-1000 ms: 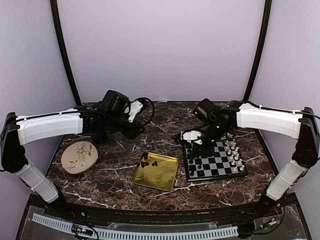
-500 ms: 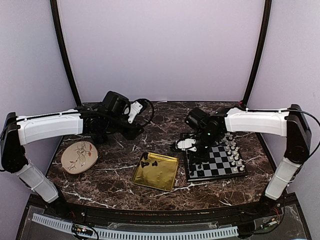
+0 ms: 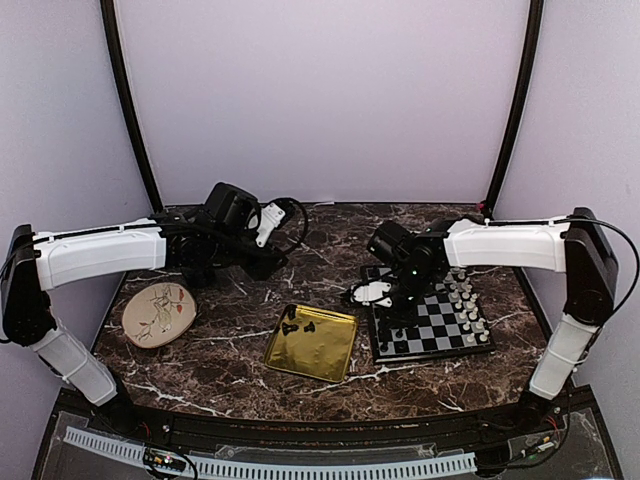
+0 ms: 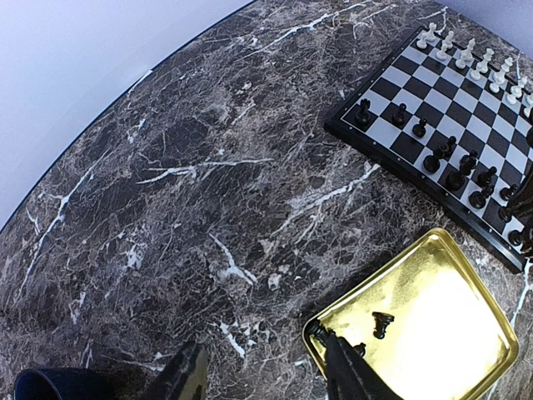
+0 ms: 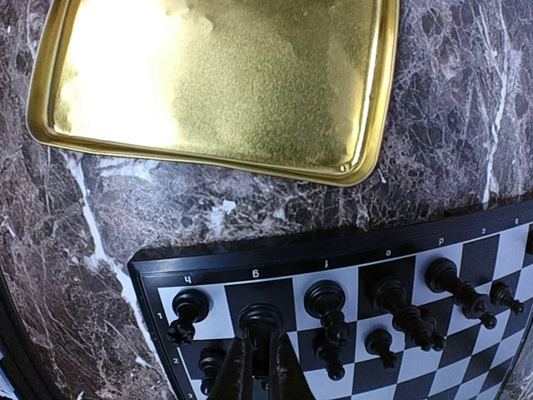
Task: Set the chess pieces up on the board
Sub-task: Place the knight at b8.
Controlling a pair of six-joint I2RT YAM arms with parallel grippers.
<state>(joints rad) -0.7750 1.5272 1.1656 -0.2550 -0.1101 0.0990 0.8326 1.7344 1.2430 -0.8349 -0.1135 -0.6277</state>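
Your right jaws are nearly closed around a black piece (image 5: pixel 261 319) on the board's (image 5: pixel 291 254) edge row, but I can't tell if they grip it. Neighbouring black pieces (image 5: pixel 325 300) crowd in, and a skewed lift could topple them. Your left jaws gape empty above the bench (image 4: pixel 166 208).

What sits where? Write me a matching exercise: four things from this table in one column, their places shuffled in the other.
1 gold tray
2 floral plate
3 board
4 white pieces

A table's left side
B table's right side
C board's right edge
D table's centre, between plate and board

Pairs: 1-D, 2-A, 3-B, 4-C
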